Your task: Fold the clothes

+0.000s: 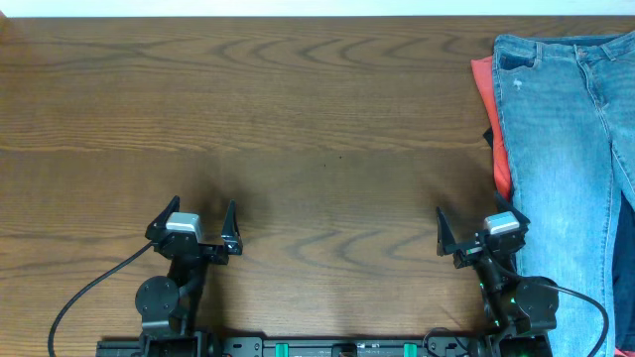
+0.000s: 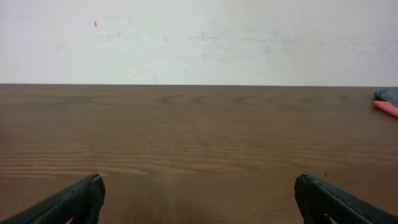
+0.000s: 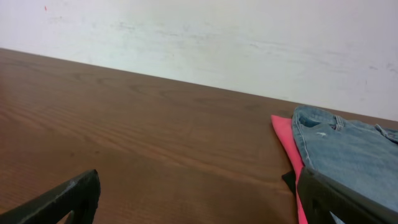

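Observation:
Light-blue denim jeans (image 1: 566,149) lie lengthwise on top of a pile at the table's right edge. A coral-red T-shirt (image 1: 500,149) peeks out along their left side, and a dark navy garment (image 1: 625,258) shows under them at the right. The jeans (image 3: 348,149) and red shirt (image 3: 287,140) also show in the right wrist view; their far tip shows in the left wrist view (image 2: 387,99). My left gripper (image 1: 194,220) is open and empty near the front left. My right gripper (image 1: 481,230) is open and empty just left of the pile.
The brown wooden table (image 1: 298,129) stretches from the grippers to a white wall (image 2: 199,37) at the back. Arm bases and cables (image 1: 89,297) sit along the front edge.

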